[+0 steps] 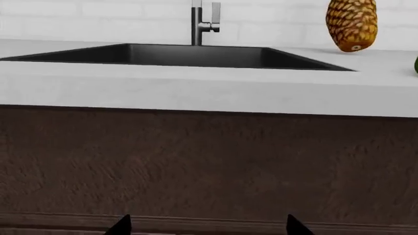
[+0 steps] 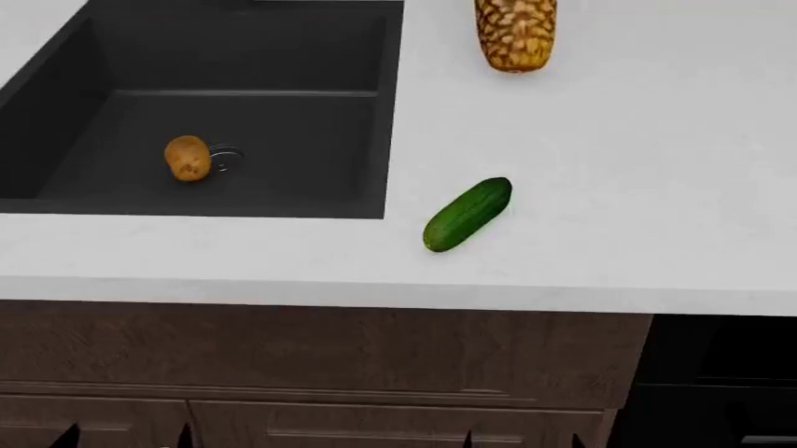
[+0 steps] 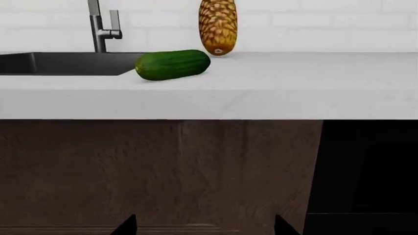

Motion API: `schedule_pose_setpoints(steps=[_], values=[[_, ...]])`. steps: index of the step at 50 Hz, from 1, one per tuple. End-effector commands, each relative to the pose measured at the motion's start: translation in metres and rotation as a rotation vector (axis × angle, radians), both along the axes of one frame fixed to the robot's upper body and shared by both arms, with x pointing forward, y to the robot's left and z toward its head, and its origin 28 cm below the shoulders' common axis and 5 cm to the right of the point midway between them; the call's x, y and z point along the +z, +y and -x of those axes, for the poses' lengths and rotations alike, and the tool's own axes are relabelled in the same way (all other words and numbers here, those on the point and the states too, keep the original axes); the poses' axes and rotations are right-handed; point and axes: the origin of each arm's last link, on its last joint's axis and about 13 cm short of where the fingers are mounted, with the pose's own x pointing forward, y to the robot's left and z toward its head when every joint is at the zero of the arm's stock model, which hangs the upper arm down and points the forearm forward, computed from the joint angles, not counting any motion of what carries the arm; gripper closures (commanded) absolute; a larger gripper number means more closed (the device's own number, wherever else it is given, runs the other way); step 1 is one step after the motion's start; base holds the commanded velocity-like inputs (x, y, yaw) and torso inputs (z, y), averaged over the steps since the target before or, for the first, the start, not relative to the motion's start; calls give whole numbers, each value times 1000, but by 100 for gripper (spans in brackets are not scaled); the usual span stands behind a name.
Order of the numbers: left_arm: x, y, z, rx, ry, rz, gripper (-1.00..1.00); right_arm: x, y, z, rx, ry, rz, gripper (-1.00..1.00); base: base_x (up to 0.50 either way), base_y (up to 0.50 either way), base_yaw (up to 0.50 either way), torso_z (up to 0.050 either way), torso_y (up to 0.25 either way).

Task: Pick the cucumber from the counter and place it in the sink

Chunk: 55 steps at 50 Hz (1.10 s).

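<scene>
The dark-green cucumber (image 2: 468, 214) lies on the white-grey counter (image 2: 622, 187) just right of the black sink (image 2: 224, 191); it also shows in the right wrist view (image 3: 172, 64), and a sliver at the left wrist view's edge (image 1: 416, 65). Both grippers hang low before the brown cabinets, well below and in front of the counter. My left gripper (image 2: 125, 437) is open and empty, its fingertips (image 1: 121, 226) wide apart. My right gripper (image 2: 521, 439) is open and empty, with fingertips (image 3: 127, 226) wide apart.
A tan potato (image 2: 187, 158) lies in the sink by the round drain (image 2: 224, 159). A yellow-brown pineapple (image 2: 514, 34) lies on the counter behind the cucumber. A grey faucet (image 1: 203, 22) stands behind the sink. A dark opening (image 2: 722, 373) is right of the cabinets.
</scene>
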Motion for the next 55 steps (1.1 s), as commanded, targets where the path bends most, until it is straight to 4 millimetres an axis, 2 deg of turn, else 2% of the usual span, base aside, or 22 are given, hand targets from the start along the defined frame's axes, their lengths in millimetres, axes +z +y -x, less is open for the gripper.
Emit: schedule_pose_setpoints(steps=[1,17,27,39,48,55], values=[[0,1,2,7,8,5,-100,1,1,2,3,-3,1,-100,0,0,0,0,0],[1,2,5,10,4,8,-100,1,1,5,2,-5,0,-100,0,0,0,0,0],[9,2,6,12,-43,-15,-100,9,0,7,0,-32,3,-100,0,0,0,0,0],[29,2,-2,9,-89,-49,-100,33,-2,3,7,-96,46,-100,0,0,0,0,0],[53,7,-14,11,-71,-47,-100,74,-13,6,9,-133,93,-100,0,0,0,0,0],[82,11,-26,-13,-69,-41,-100,103,-22,7,-53,-136,151,-100,0,0,0,0,0]])
